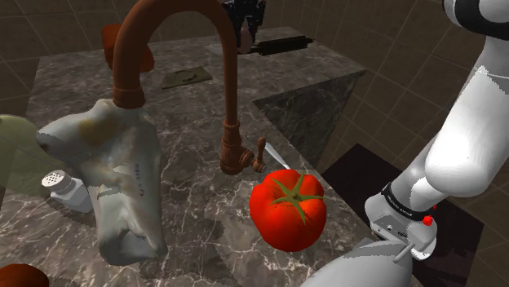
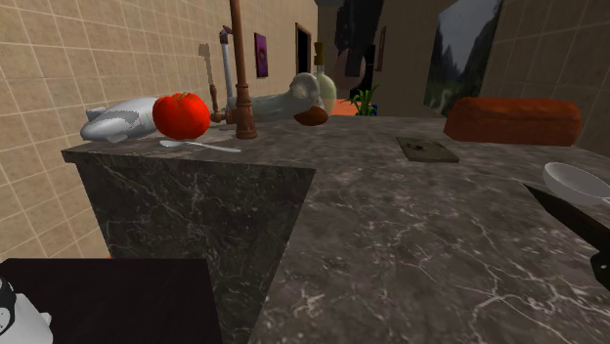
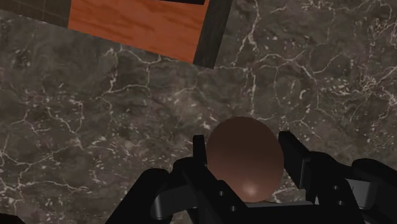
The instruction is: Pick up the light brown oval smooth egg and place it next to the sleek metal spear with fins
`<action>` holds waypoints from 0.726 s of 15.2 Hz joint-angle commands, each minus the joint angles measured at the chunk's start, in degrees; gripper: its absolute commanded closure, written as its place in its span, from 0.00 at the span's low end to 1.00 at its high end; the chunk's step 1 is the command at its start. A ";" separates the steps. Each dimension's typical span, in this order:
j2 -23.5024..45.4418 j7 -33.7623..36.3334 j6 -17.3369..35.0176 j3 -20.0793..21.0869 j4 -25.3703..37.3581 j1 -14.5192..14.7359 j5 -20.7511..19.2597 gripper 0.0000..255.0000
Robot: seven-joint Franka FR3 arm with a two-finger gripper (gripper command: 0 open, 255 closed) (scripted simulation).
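A smooth brown egg [image 3: 245, 168] sits clasped between the two black fingers of my gripper [image 3: 247, 145], above the dark marble counter [image 3: 95, 140]. In the shoulder view the gripper [image 1: 245, 26] hangs as a dark shape over the counter's far end, behind the top of the copper faucet [image 1: 228, 90]. A slim silver pointed thing [image 1: 276, 155] lies on the counter beside the faucet's base, just behind the red tomato [image 1: 287, 210]. The second exterior view shows it as a thin silver shaft [image 2: 200, 147] in front of the tomato [image 2: 181, 114].
A crumpled white bag [image 1: 114, 175] and a small shaker [image 1: 65, 189] lie at the shoulder view's left. A black-handled knife [image 1: 281, 42] and a flat dark plate [image 1: 186, 77] are near the far end. The counter drops off past the tomato. An orange panel [image 3: 140, 25] lies beyond the counter.
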 commanded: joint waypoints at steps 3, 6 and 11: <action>3.45 -4.74 -1.68 -1.81 4.78 -2.67 -0.74 1.00; 6.93 -7.92 -3.68 -3.00 10.05 -4.42 -1.37 1.00; 10.29 -11.02 -4.14 -4.03 13.68 -6.24 -1.91 1.00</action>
